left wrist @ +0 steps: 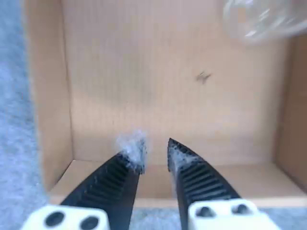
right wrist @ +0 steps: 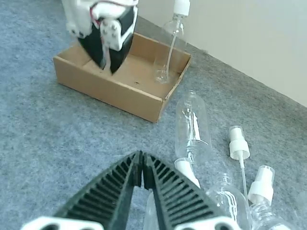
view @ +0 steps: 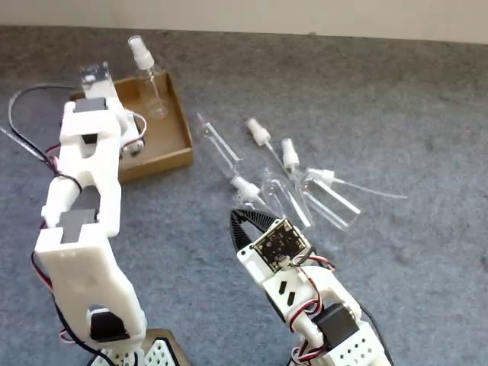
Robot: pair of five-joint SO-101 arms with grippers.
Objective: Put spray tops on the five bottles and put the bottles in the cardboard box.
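Observation:
The cardboard box (view: 164, 156) lies at the far left, and one clear bottle with a spray top (view: 149, 84) stands upright in its far corner. My left arm (view: 88, 152) hangs over the box. My left gripper (left wrist: 153, 155) is slightly open above the box floor (left wrist: 158, 81), holding nothing, with the bottle's base (left wrist: 259, 19) off to one side. Bare bottles (view: 217, 145) (view: 286, 200) (view: 332, 202) and loose spray tops (view: 259, 133) (view: 290, 154) (view: 245, 187) lie on the carpet. My right gripper (right wrist: 141, 163) is shut and empty, just short of the nearest spray top (right wrist: 184, 170).
Grey carpet covers the whole table. A pale wall (right wrist: 249, 33) runs behind the box (right wrist: 120, 79). In the right wrist view the left gripper (right wrist: 108, 50) points down into the box beside the upright bottle (right wrist: 170, 43). Open carpet lies between the box and my right gripper (view: 242, 219).

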